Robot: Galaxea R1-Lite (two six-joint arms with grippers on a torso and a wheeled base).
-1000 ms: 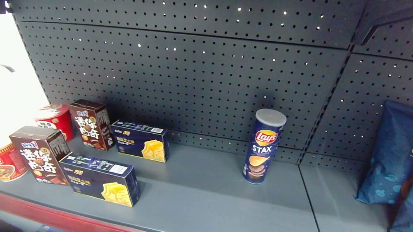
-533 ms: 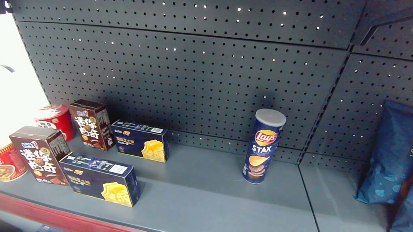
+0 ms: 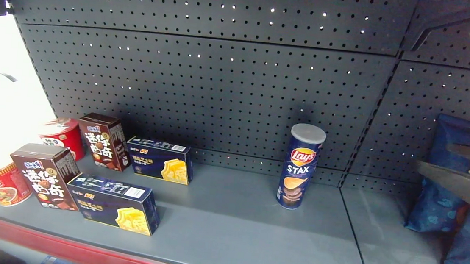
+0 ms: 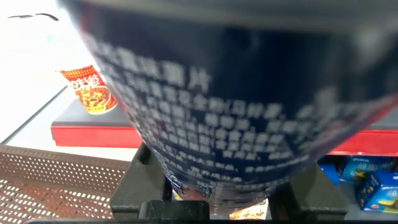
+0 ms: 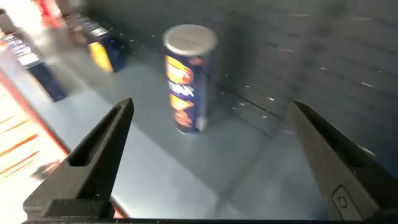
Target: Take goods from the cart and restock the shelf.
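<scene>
Shop: perforated-back metal shelf point(image 3: 231, 225) stocked with snack boxes point(image 3: 113, 204), chip can point(image 3: 300, 167), crisp bags point(image 3: 468, 263)

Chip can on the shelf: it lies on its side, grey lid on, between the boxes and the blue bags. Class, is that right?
No: the head view shows the chip can standing upright, not on its side. The grey lid is on, and it is between the boxes and the blue bags.

Logo lettering is showing on the chip can point(image 5: 189, 81) ahead of the right gripper point(image 5: 211, 107); white characters are covering the package point(image 4: 236, 93) held in the left gripper point(image 4: 227, 186).
</scene>
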